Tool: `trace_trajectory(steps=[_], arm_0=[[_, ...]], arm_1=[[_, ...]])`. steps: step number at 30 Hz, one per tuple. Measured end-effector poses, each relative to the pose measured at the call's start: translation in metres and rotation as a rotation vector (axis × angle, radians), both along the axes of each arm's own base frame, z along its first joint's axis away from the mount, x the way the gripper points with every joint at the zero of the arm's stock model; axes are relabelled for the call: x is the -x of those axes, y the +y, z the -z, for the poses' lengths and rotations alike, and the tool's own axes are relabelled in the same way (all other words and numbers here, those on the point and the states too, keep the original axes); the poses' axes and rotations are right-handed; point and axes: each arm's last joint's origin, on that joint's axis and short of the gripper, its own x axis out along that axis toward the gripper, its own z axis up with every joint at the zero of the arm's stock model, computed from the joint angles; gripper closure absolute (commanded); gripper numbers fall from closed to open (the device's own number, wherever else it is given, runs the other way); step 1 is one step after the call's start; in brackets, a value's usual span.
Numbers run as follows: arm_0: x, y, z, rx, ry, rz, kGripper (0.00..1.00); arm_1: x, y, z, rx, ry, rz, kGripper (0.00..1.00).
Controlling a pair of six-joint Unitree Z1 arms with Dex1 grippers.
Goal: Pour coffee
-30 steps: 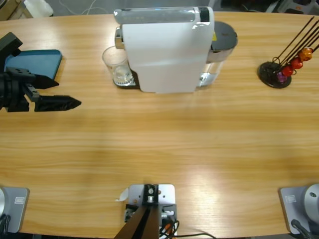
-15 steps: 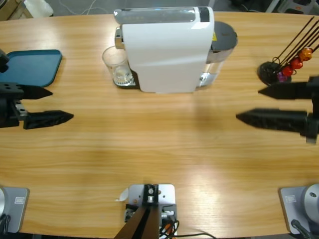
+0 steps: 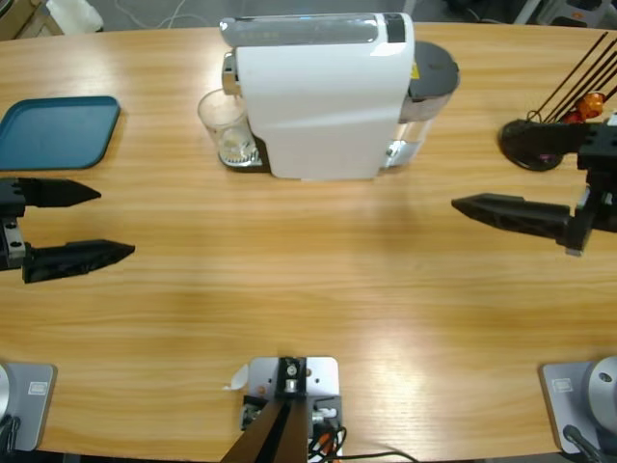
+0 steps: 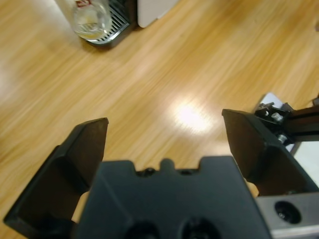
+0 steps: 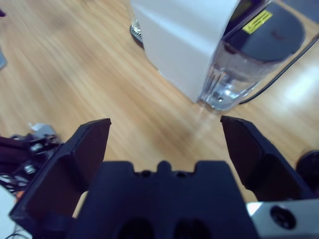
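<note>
A clear glass (image 3: 224, 125) stands on the drip tray of the white coffee machine (image 3: 318, 96), under its spout. In the left wrist view the glass (image 4: 92, 20) is empty. My left gripper (image 3: 116, 222) is at the table's left edge, open and holding nothing, well to the front left of the glass; the same gripper (image 4: 164, 119) points to the right, past the front of the glass. Right of the machine, my right gripper (image 3: 482, 178) is open and holding nothing. In its wrist view that gripper (image 5: 164, 122) faces the machine (image 5: 184, 35).
A teal tray (image 3: 58, 130) lies at the back left. A black capsule holder (image 3: 528, 143) with coloured capsules (image 3: 583, 106) stands at the back right, close behind the right gripper. The machine's water tank (image 5: 244, 64) sits on its right side.
The left gripper has slid toward the table's front, away from the teal tray. The right arm came in from the right edge and then shifted slightly toward the back.
</note>
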Motion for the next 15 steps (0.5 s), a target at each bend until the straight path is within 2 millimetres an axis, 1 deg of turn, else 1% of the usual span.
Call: trace_trajectory(steps=[4, 8, 15], arm_0=[[0.003, 0.002, 0.002, 0.000, 0.005, 0.004, 0.000], [0.007, 0.007, 0.008, -0.017, 0.011, -0.005, 0.000], [0.005, 0.009, 0.009, -0.056, -0.024, -0.055, 0.000]], arm_1=[[-0.005, 0.003, -0.002, -0.003, -0.042, 0.017, 0.000], [-0.012, 0.007, -0.001, 0.000, -0.065, 0.042, 0.002], [-0.016, 0.006, 0.001, 0.039, -0.093, 0.107, 0.000]])
